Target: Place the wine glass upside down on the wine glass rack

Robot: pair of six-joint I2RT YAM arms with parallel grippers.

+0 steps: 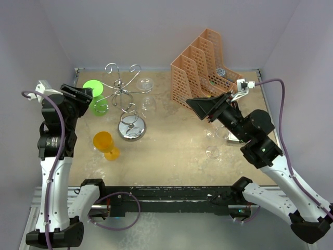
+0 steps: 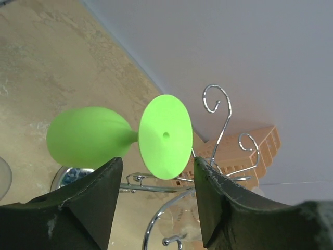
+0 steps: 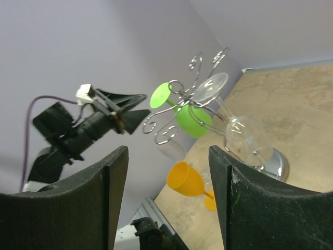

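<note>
Green wine glass hanging on the rack, left pincer spread just beside it.

The green wine glass hangs upside down on the left side of the wine glass rack, with its stem in a wire arm, the round foot up and the bowl down. The left gripper stands just left of the rack. Its fingers are spread on both sides of the glass foot and do not press it. The right gripper is well to the right of the rack, also spread wide and holding nothing. One clear glass hangs on the right side of the rack. An orange glass stands upright near the rack base, on its front left. An orange file organiser stands to the right of the rack.
</note>
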